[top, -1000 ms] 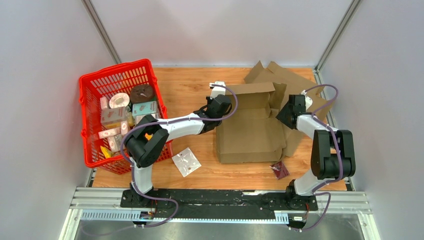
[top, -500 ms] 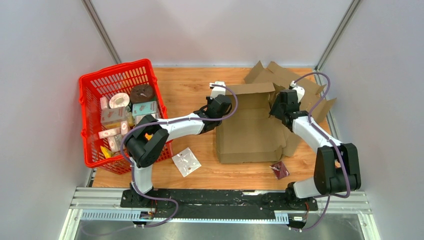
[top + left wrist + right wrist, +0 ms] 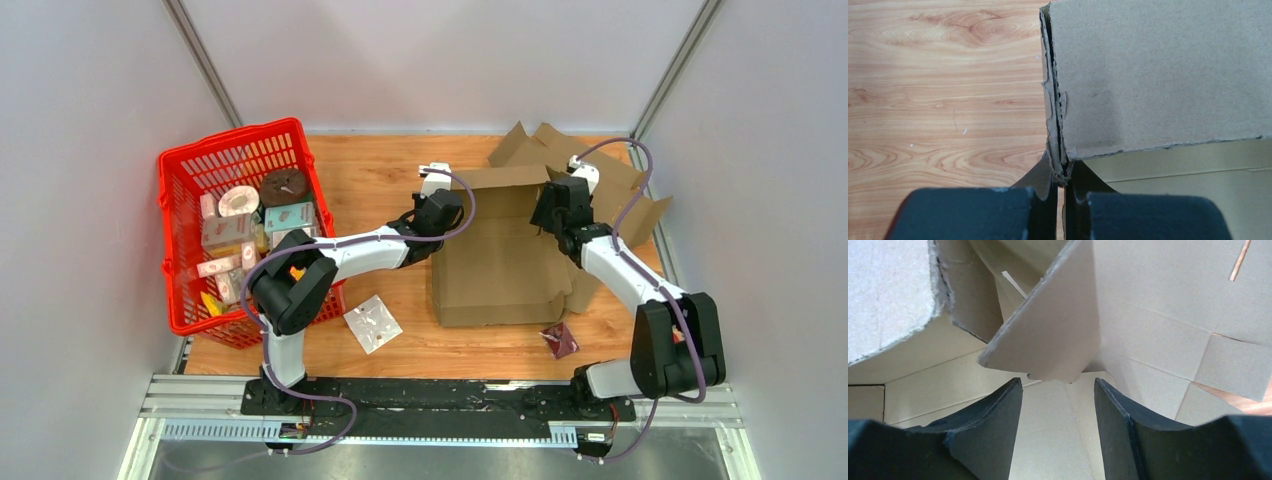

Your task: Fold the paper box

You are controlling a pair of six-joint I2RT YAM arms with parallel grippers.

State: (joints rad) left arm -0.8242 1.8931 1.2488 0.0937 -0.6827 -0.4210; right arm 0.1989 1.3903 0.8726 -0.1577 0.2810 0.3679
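The brown paper box (image 3: 505, 255) lies half-folded at the table's middle right, its back wall raised and its right flaps spread flat. My left gripper (image 3: 437, 212) is shut on the box's left wall; in the left wrist view (image 3: 1061, 182) the frayed cardboard edge (image 3: 1054, 125) is pinched between the fingers. My right gripper (image 3: 553, 208) is open over the box's back right corner. In the right wrist view (image 3: 1058, 385) a loose flap (image 3: 1053, 325) hangs just above the open fingers, not gripped.
A red basket (image 3: 180, 240) with several packets stands at the left. A clear plastic packet (image 3: 372, 322) lies to the left of the box. A small dark red packet (image 3: 560, 340) lies at the box's front right. More cardboard (image 3: 560, 150) lies behind the box.
My right arm has swung left and away from me, from the box's right flaps to its back right corner. The left gripper has not moved.
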